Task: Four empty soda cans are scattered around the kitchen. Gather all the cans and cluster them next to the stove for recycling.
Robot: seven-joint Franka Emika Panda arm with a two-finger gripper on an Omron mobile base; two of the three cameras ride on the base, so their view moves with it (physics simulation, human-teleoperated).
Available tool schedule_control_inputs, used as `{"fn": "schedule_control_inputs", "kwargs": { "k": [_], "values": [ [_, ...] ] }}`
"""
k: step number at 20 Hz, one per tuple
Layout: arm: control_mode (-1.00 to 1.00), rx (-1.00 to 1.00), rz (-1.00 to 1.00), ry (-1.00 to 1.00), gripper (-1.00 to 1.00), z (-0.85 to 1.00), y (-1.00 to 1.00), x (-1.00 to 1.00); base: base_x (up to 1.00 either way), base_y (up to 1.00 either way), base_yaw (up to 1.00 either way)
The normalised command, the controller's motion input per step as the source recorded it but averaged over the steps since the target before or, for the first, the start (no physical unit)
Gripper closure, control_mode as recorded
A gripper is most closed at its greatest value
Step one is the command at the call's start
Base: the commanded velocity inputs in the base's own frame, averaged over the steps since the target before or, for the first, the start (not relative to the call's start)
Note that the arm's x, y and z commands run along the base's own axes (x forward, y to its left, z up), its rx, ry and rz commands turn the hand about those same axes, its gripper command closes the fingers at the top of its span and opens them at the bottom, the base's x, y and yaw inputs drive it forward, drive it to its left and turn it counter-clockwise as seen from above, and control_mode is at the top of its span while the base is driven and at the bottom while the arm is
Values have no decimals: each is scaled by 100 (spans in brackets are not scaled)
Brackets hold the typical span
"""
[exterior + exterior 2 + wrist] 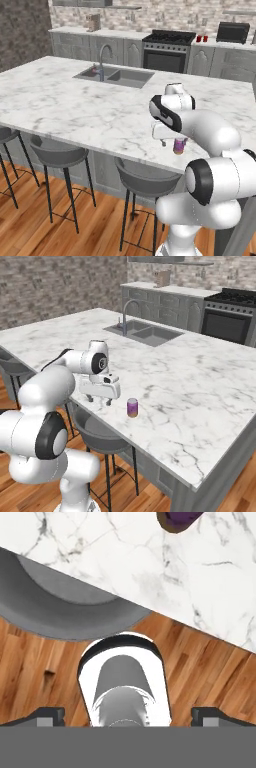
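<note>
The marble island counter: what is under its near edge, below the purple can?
Under the island counter edge stand grey bar stools on the wood floor. One stool sits almost below the purple can. The robot's arm covers part of it.

We counted one purplish-pink soda can [132, 407] on the marble island counter [200, 391], and two small red cans [202, 38] on the back counter, just right of the one stove [167, 47]. There was one double-basin sink [116, 76] with one faucet [102, 57]. Beside the red cans stood one black microwave [232, 32]. Under the island's near edge we counted three grey bar stools [59, 152]. We saw one robot arm with one claw [99, 400].
</note>
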Motion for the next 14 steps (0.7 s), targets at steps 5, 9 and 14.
{"fn": "schedule_control_inputs", "kwargs": {
  "k": [5,9,14],
  "values": [
    [-100,0,0,-4,-100,3,-41,11,0,0,0],
    [-100,0,0,-8,-100,-3,-36,15,0,0,0],
    [-100,0,0,-5,-100,-3,-34,22,0,0,0]
  ]
}}
